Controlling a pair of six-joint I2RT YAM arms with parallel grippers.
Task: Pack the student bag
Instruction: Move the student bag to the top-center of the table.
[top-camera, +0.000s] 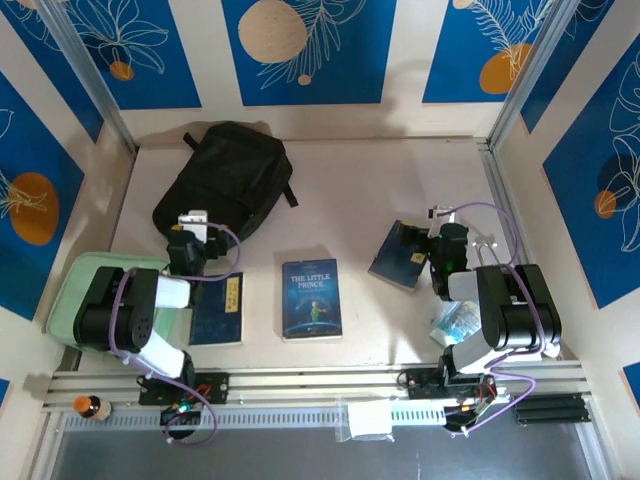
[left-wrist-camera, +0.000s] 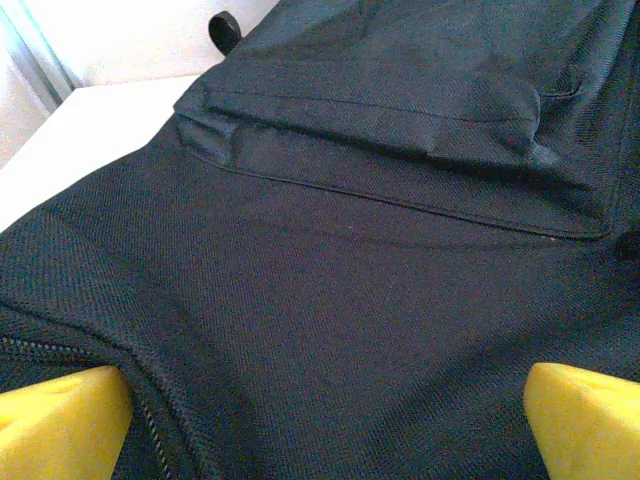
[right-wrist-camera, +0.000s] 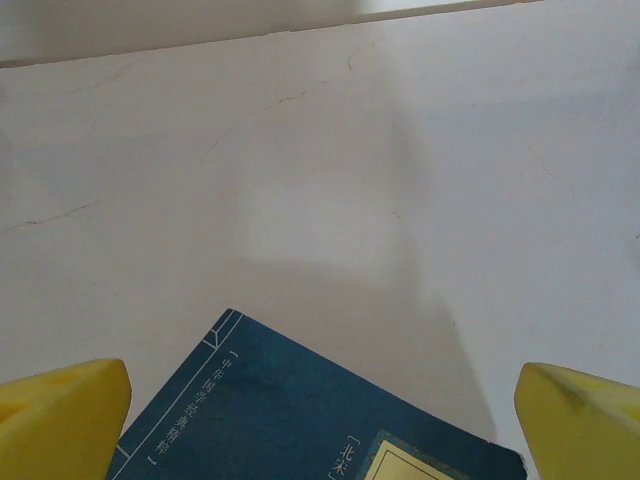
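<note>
The student bag (top-camera: 230, 178), a black fabric backpack, lies flat at the back left of the table. My left gripper (top-camera: 190, 232) is over its near edge. In the left wrist view the bag's fabric (left-wrist-camera: 330, 300), a pocket flap and a zip are close up, and the yellow fingertips (left-wrist-camera: 60, 420) are spread wide with nothing held. Three blue books lie on the table: one at the left (top-camera: 218, 308), "The Little Prince" (top-camera: 311, 298) in the middle, and one at the right (top-camera: 400, 255). My right gripper (top-camera: 440, 242) hovers open over the right book's corner (right-wrist-camera: 300, 420).
A mint-green tray lies at the left edge beside the left arm. A clear plastic packet (top-camera: 458, 322) rests under the right arm. Bare table (top-camera: 380, 190) stretches between the bag and the right wall.
</note>
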